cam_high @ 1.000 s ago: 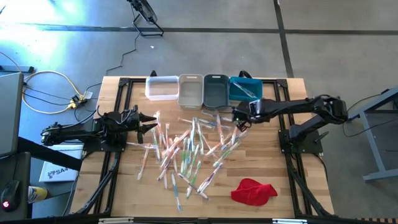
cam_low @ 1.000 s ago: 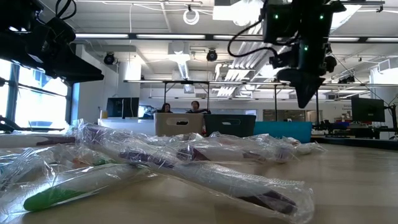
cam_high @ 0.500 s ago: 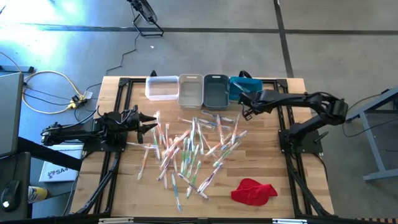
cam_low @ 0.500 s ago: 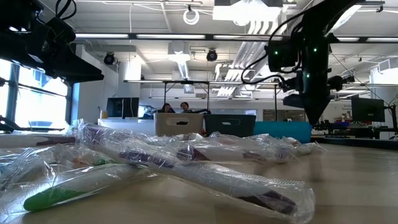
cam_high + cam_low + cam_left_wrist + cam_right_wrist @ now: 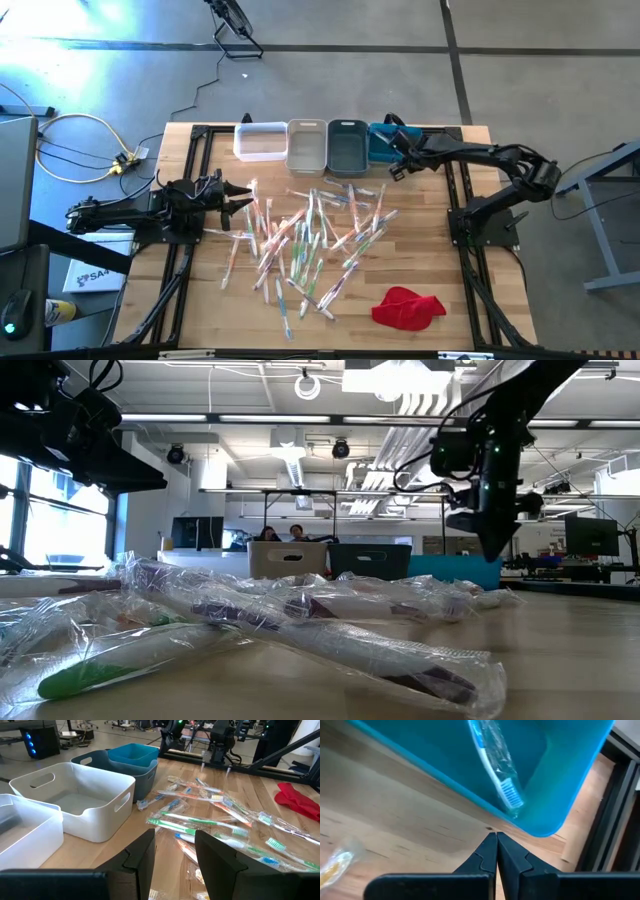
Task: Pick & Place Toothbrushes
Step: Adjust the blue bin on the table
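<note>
Right now the toothbrushes [image 5: 312, 232] lie scattered in a loose pile across the middle of your bench [image 5: 200, 300], wrapped in clear film and pointing every which way, most of them slanting from the near edge toward the row of bins. One blue-handled toothbrush [image 5: 496, 766] already lies inside the blue bin [image 5: 385, 143], bristle end toward the bin's corner. Your right gripper [image 5: 396, 166] hangs just beside that bin's near rim, its fingers [image 5: 496, 857] clenched together on nothing, so the pile lies back toward the bench's middle from it, and the closest brushes start only a short way off. Your left gripper [image 5: 238, 198] sits at the pile's left edge, fingers [image 5: 145, 852] parted with nothing between them, and the nearest brushes lie just ahead of the tips, roughly crosswise to the way it points. By my judgement the left arm is the nearer one for the next pick; if you send the right arm instead, you must spread its fingers first and turn the wrist so they straddle a handle across its long axis.
</note>
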Motion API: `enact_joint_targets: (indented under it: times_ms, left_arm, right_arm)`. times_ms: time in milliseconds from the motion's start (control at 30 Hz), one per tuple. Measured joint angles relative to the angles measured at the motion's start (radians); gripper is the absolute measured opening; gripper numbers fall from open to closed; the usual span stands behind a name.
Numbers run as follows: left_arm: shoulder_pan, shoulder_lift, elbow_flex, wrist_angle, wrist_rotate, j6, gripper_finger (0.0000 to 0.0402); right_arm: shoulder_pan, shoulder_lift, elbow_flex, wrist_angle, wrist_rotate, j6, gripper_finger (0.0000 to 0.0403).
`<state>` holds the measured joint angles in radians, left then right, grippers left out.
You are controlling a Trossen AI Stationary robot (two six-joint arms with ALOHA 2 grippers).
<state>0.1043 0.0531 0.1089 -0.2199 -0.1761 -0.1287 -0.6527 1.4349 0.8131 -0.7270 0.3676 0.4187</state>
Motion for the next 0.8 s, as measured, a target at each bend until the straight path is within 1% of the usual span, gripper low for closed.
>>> enact_joint_targets:
  times_ms: [67, 333, 533, 800]
  left_arm:
    - [0.0, 0.0, 0.0, 0.0, 0.0, 0.0, 0.0136]
    - [0.0, 0.0, 0.0, 0.0, 0.0, 0.0, 0.0136]
    - [0.0, 0.0, 0.0, 0.0, 0.0, 0.0, 0.0136]
    - [0.0, 0.0, 0.0, 0.0, 0.0, 0.0, 0.0136]
  right_arm:
    - [-0.008, 0.001, 0.0, 0.002, 0.006, 0.001, 0.0002]
    - [-0.011, 0.052, 0.0, 0.039, 0.087, -0.001, 0.0002]
    - [-0.011, 0.089, -0.001, 0.101, 0.094, -0.03, 0.0002]
    - [-0.01, 0.09, -0.001, 0.105, 0.112, -0.045, 0.0002]
